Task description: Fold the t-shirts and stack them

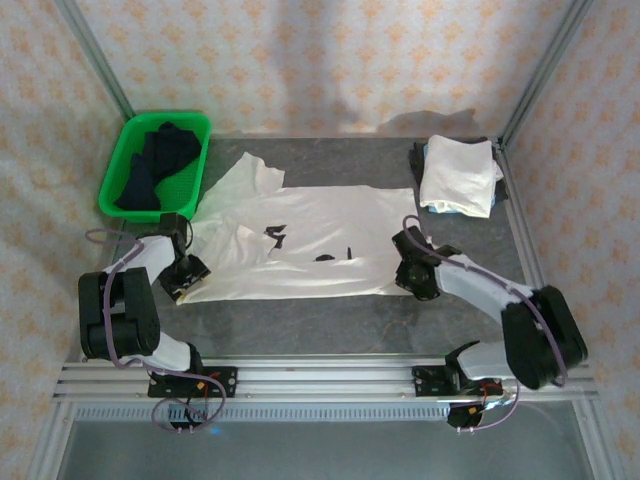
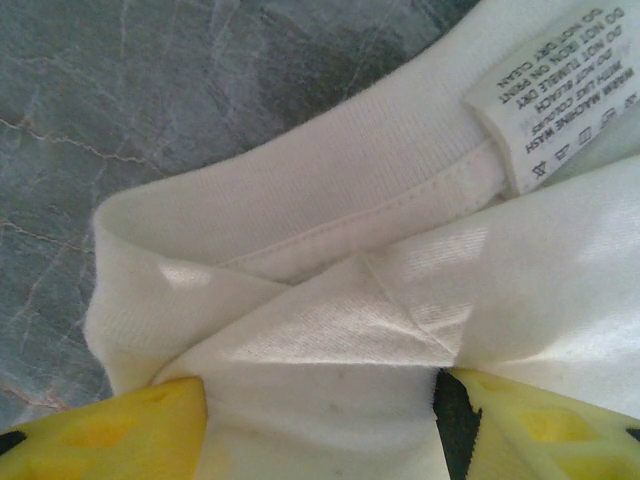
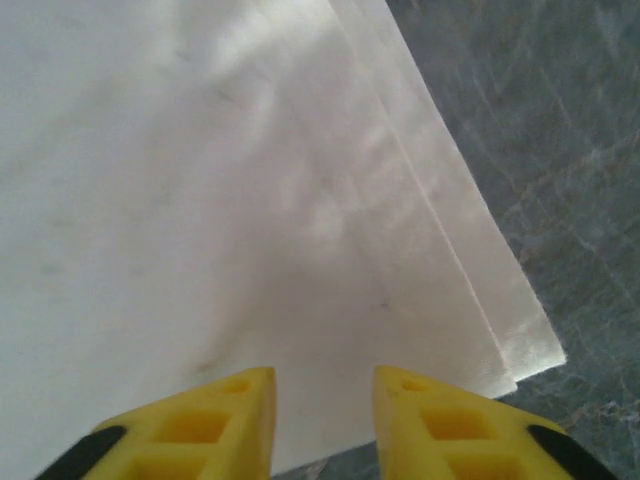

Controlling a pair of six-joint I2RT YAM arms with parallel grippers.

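A white t-shirt (image 1: 320,215) lies spread flat across the middle of the table, with small dark marks on its front. My left gripper (image 1: 185,272) rests at the shirt's left end. In the left wrist view its yellow fingers (image 2: 110,435) stand wide apart with bunched cloth between them, and the neck band (image 2: 350,200) and care label (image 2: 555,100) lie just ahead. My right gripper (image 1: 405,272) is at the shirt's near right corner. Seen from the right wrist, it (image 3: 325,420) is open just above the layered hem (image 3: 480,300). A folded white t-shirt (image 1: 458,172) lies at the far right.
A green plastic basket (image 1: 130,140) holding dark clothes stands at the far left, close behind my left arm. Bare grey table (image 1: 330,320) runs along the near side of the shirt. Metal frame posts and patterned walls enclose the table.
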